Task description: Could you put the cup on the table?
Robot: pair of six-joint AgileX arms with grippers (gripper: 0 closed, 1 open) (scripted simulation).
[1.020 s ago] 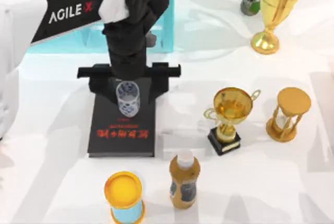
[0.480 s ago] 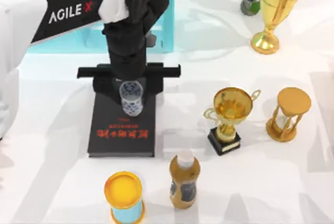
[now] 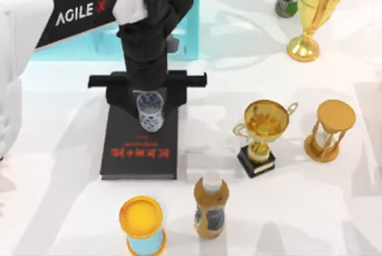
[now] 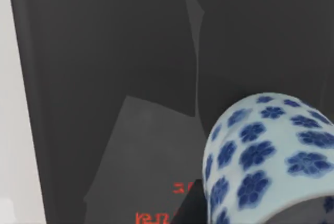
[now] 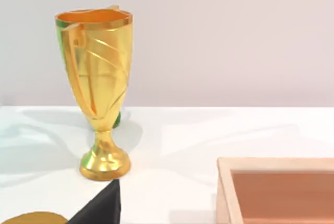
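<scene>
Bright, even lighting; soft grey shadows across the white bench point(image 3: 71, 148); mild glare near the top edge.

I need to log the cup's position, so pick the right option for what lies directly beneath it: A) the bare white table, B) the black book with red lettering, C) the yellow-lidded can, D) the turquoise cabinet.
B: in the top view the cup sits over the black book, under the left gripper; the left wrist view shows the book's dark cover around it.

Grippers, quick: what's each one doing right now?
Left gripper: over the book, at the cup; holding it.
Right gripper: cannot be told.
</scene>
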